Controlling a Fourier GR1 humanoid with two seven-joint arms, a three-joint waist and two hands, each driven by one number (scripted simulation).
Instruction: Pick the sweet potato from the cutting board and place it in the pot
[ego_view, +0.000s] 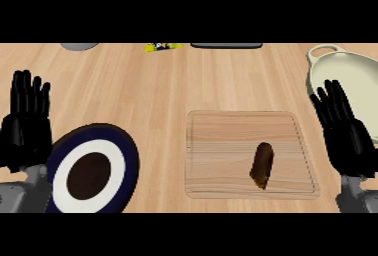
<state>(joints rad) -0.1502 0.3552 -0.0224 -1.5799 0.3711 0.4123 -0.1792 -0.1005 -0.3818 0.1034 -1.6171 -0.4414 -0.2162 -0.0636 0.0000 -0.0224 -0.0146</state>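
A brown sweet potato (262, 165) lies lengthwise on the right half of a wooden cutting board (221, 150) in the lower middle of the counter. The cream pot (362, 80) with a loop handle sits at the far right edge, partly cut off. My right hand (345, 134) stands open with fingers straight up, just right of the board and in front of the pot's near side. At the left edge my left hand (26, 125) rests open, fingers up. Neither hand touches the sweet potato.
A dark blue plate (94, 172) with a white ring and brown centre sits at the lower left beside my left hand. Along the far edge are a grey object (79, 46), a small yellow item (162, 47) and a dark flat object (226, 45).
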